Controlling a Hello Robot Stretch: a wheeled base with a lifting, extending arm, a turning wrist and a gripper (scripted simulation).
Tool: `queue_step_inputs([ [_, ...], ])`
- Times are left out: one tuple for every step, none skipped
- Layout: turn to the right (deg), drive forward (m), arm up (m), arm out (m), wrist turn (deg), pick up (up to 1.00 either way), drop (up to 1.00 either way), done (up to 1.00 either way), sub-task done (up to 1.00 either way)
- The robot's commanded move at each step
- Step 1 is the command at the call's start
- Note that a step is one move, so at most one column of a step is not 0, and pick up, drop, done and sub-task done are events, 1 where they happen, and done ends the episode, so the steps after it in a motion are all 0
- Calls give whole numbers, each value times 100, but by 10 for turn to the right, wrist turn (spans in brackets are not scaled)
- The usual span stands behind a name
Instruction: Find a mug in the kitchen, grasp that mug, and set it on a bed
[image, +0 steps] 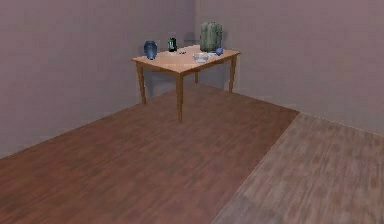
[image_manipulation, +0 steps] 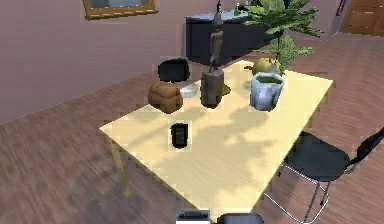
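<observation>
Arm's white markers (image_manipulation: 240, 218) beside yellow table (image_manipulation: 230, 150)

In the arm side view a mug (image_manipulation: 179, 135) stands on the surface (image_manipulation: 230, 150); from it a loaf-like lump (image_manipulation: 165, 96) sits at eleven o'clock, a statue (image_manipulation: 212, 75) at one and a potted plant (image_manipulation: 267, 90) at two. A chair (image_manipulation: 315, 160) stands at the surface's four o'clock edge, a sideboard (image_manipulation: 240, 40) beyond it at twelve. In the forward view a second surface (image: 172, 64) stands in the corner at twelve o'clock.
</observation>
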Motion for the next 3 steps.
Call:
queue_step_inputs([
  [0, 0, 0, 46, 0, 0, 0, 0, 0],
  [0, 0, 0, 0, 450, 0, 0, 0, 0],
  [0, 0, 0, 0, 450, 0, 0, 0, 0],
])
